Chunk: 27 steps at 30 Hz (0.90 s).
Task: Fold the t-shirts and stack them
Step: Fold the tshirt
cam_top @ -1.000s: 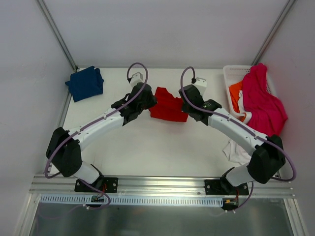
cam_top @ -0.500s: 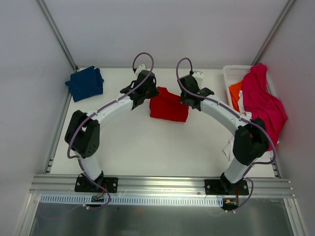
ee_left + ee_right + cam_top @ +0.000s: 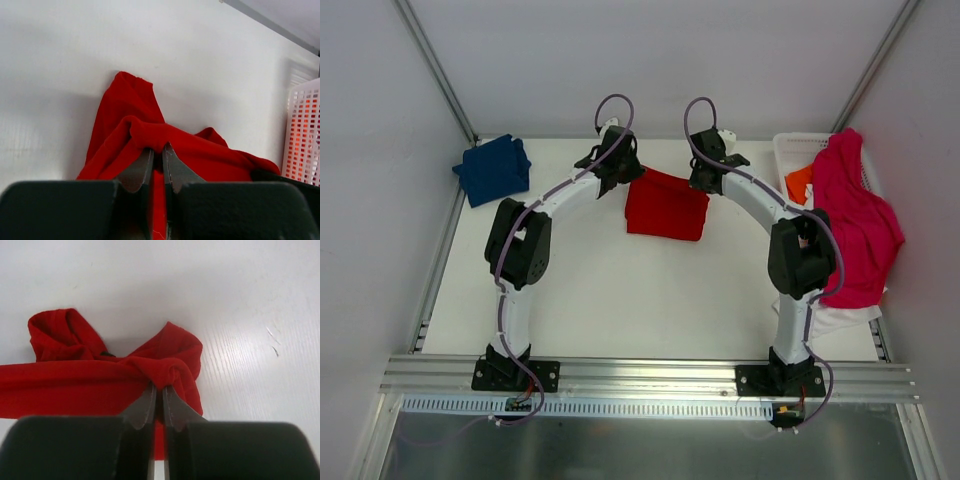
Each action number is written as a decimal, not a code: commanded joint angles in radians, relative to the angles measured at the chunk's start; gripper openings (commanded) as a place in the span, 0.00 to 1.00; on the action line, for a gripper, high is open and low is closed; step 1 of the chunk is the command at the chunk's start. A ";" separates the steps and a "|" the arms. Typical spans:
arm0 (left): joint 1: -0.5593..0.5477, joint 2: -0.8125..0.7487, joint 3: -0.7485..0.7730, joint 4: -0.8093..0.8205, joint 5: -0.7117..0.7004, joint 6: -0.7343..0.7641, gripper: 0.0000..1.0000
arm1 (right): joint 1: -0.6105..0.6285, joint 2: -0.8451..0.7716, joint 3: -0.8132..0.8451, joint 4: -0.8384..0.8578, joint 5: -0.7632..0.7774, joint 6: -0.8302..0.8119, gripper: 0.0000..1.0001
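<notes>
The red t-shirt point(image 3: 666, 207) lies folded at the table's far middle. My left gripper point(image 3: 623, 175) is shut on its far left edge, and my right gripper point(image 3: 705, 180) is shut on its far right edge. In the left wrist view the fingertips point(image 3: 172, 165) pinch a fold of red cloth point(image 3: 150, 135). In the right wrist view the gripper point(image 3: 158, 396) pinches a bunched red corner point(image 3: 170, 367). The navy t-shirt point(image 3: 493, 168) lies folded at the far left. A magenta-pink t-shirt point(image 3: 856, 215) drapes over the basket; orange point(image 3: 798, 183) and white point(image 3: 845, 317) cloth show beside it.
A white plastic basket point(image 3: 788, 150) stands at the far right and also shows in the left wrist view point(image 3: 305, 135). Both arms stretch far forward over the table. Walls and metal frame posts close in the back and sides.
Both arms have reached further toward the back, carrying the red shirt's held edge away from the bases; the shirt now lies flatter and squarer. The navy shirt has not moved.
</notes>
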 commanded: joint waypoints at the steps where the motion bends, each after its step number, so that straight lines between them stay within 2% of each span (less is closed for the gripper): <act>1: 0.050 0.067 0.091 0.019 0.013 0.035 0.03 | -0.041 0.056 0.101 -0.023 -0.003 -0.012 0.12; 2: 0.056 0.087 0.126 0.021 0.019 0.040 0.04 | -0.044 0.087 0.117 -0.023 0.000 -0.006 0.20; 3: 0.060 0.105 0.144 0.022 0.024 0.049 0.12 | -0.047 0.101 0.132 -0.024 0.011 -0.001 0.60; 4: 0.076 0.148 0.166 0.028 0.033 0.055 0.24 | -0.055 0.116 0.166 -0.030 0.023 0.002 0.83; 5: 0.082 0.174 0.219 0.035 0.044 0.069 0.41 | -0.058 0.145 0.186 -0.038 0.040 0.008 0.99; 8: 0.122 0.294 0.364 0.048 0.102 0.107 0.99 | -0.073 0.199 0.264 -0.066 0.086 0.020 0.99; 10: 0.160 0.378 0.446 0.050 0.175 0.109 0.99 | -0.090 0.219 0.312 -0.104 0.112 0.019 1.00; 13: 0.209 0.426 0.577 0.050 0.257 0.097 0.99 | -0.101 0.210 0.359 -0.135 0.135 0.010 0.99; 15: 0.228 0.405 0.563 0.050 0.268 0.100 0.99 | -0.099 0.158 0.326 -0.133 0.188 -0.012 0.99; 18: 0.248 0.261 0.441 0.048 0.236 0.140 0.99 | -0.105 0.067 0.254 -0.133 0.256 -0.026 0.99; 20: 0.260 0.198 0.304 0.048 0.219 0.149 0.99 | -0.107 0.017 0.208 -0.133 0.271 -0.021 0.99; 25: 0.274 0.006 -0.036 0.047 0.243 0.118 0.99 | -0.098 -0.202 -0.048 -0.089 0.244 0.023 0.99; 27: 0.272 -0.042 -0.115 0.048 0.275 0.100 0.99 | -0.090 -0.267 -0.130 -0.063 0.233 0.034 1.00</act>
